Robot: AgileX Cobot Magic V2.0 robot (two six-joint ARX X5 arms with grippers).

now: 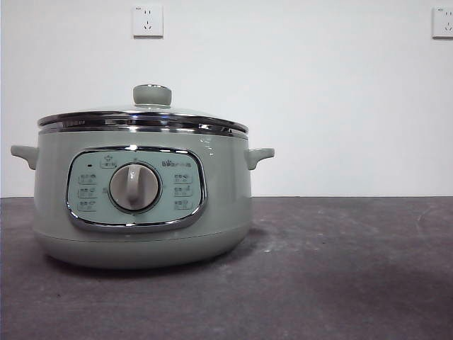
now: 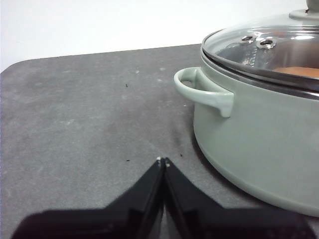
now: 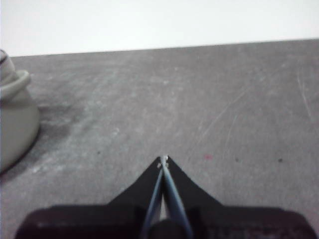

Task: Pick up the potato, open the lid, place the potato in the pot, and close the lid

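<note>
In the front view the pot point(image 1: 141, 205) is sitting at the left of the frame on the dark grey table point(image 1: 340, 276), its chrome-framed control panel point(image 1: 136, 189) and grey dial point(image 1: 134, 187) facing the camera. The lid point(image 1: 141, 117) is resting closed on the pot's rim, with its sage-green knob point(image 1: 152, 94) standing up at the top centre. Two white wall sockets point(image 1: 147, 21) are showing at the upper edge of that frame — one above the pot, one at the far upper right corner.

The potato point(image 2: 299, 72) is lying inside the pot: the left wrist view is catching a strip of orange-brown through the glass at the right edge of the frame, under the two small chrome fittings point(image 2: 256, 41) set in the lid.

The left gripper point(image 2: 162, 161) is hovering low over the bare table beside the pot's side handle point(image 2: 202, 89), its jaws pressed together and gripping nothing. The right gripper point(image 3: 163, 160) is hanging over open tabletop too — its jaws are likewise clenched tip to tip with nothing between them, and only a sliver of the pot is showing at the left edge of that frame.
</note>
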